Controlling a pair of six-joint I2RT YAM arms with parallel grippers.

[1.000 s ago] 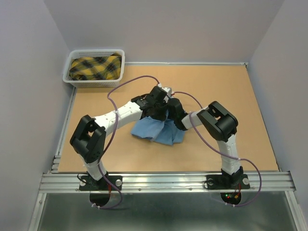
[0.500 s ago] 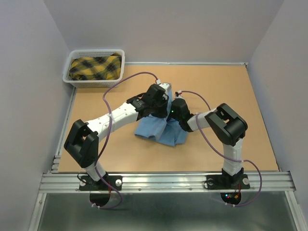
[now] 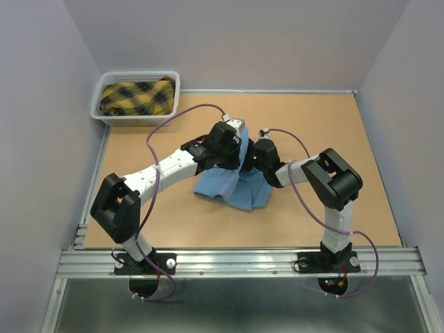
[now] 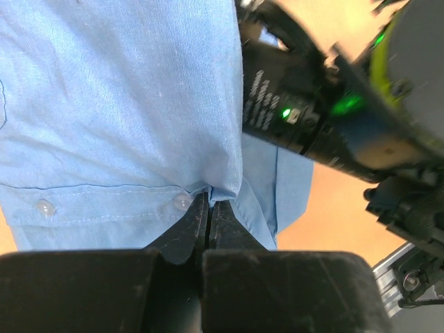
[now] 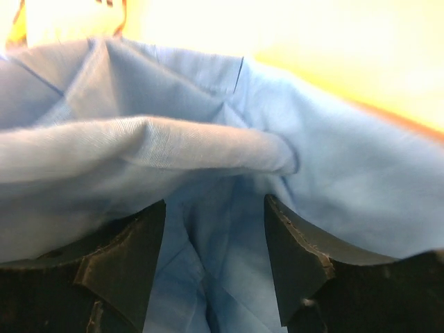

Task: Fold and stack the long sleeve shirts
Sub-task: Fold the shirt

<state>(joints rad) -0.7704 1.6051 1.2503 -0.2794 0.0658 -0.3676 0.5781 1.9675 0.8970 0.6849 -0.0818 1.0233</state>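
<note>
Left wrist view shows the left gripper point(image 4: 208, 211) pinched shut on the light blue shirt point(image 4: 125, 104) at its button edge, bunched mid-tabletop point(image 3: 347, 139). The right gripper point(image 5: 215, 236) gapes around a fold. That thin pinch could slip, and the crowded grippers could collide.

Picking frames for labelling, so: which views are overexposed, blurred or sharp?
Right wrist: backdrop above the shirt blown out to pale yellow, cloth soft. Left wrist: shirt weave crisp, the right arm beside it blurred. Top external: even light, sharp, no glare.
</note>
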